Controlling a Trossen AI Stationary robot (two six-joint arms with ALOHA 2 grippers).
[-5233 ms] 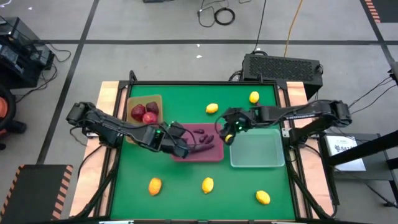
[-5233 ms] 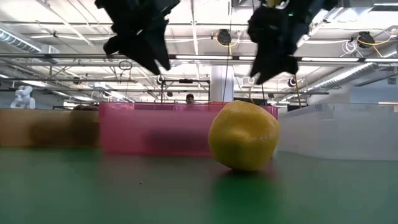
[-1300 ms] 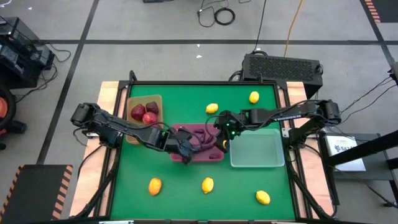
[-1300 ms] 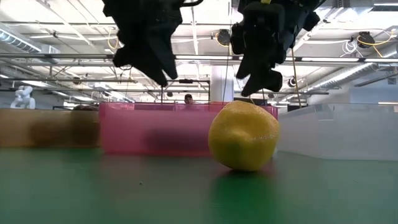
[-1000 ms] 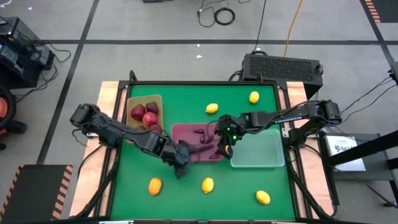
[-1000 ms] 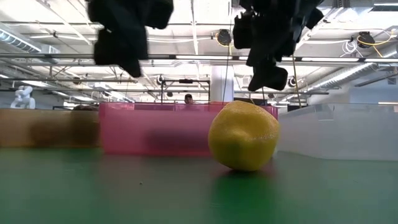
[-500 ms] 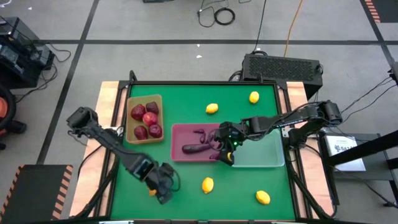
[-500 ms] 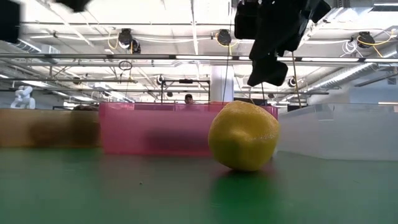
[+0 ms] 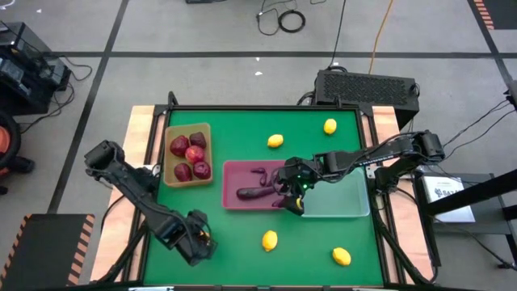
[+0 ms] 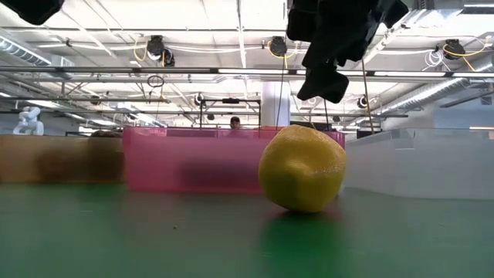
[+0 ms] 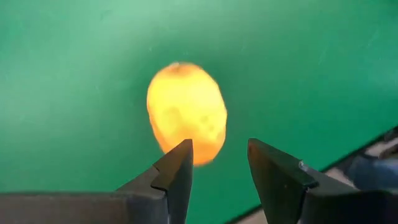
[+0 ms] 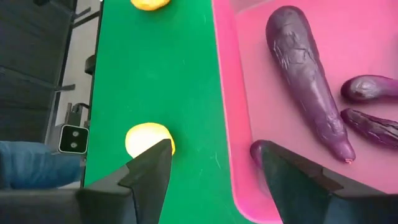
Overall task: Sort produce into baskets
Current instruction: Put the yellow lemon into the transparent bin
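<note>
My left gripper [image 9: 199, 242] hangs open over the table's near left, pointing down. A yellow lemon [image 11: 186, 112] lies on the green mat below it, and the fingers stand above the lemon without touching it. My right gripper [image 9: 292, 199] is open and empty over the right near corner of the pink tray [image 9: 234, 174]. That tray holds several purple eggplants [image 12: 308, 81]. The tan tray [image 9: 206, 129] holds several red apples [image 9: 187, 153]. The clear tray [image 9: 335, 198] lies to the right of the pink one. Loose lemons [image 9: 269, 239] [image 9: 342, 256] [image 9: 275, 141] [image 9: 329, 126] lie on the mat.
In the low view a lemon [image 10: 301, 168] sits close in front of the pink tray [image 10: 193, 158] and the clear tray [image 10: 417, 162]. A black box [image 9: 367, 85] stands beyond the far edge. Open green mat [image 9: 323, 234] lies along the near side between the lemons.
My left gripper has swung from the pink tray's near edge toward the table's near left corner. Its wrist has rolled on the way, and it now stands over the lemon there. Its fingers have stayed open.
</note>
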